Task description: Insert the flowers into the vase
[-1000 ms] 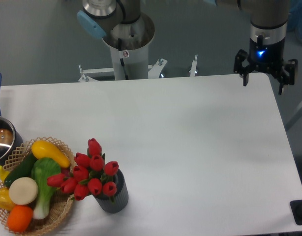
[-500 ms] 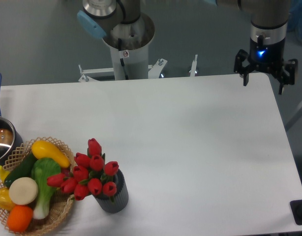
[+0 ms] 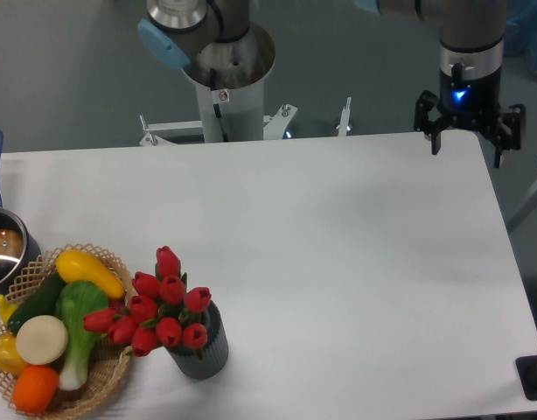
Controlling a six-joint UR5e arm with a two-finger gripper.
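Observation:
The red tulip flowers stand bunched in the dark grey ribbed vase near the table's front left, their buds leaning left over the rim. My gripper hangs far away above the table's back right corner, open, with nothing between its fingers.
A wicker basket of toy vegetables and fruit sits just left of the vase. A steel pot with a blue handle is at the left edge. The arm's base column rises behind the table's back edge.
The gripper has shifted very slightly to the left. The flowers and vase have not moved.

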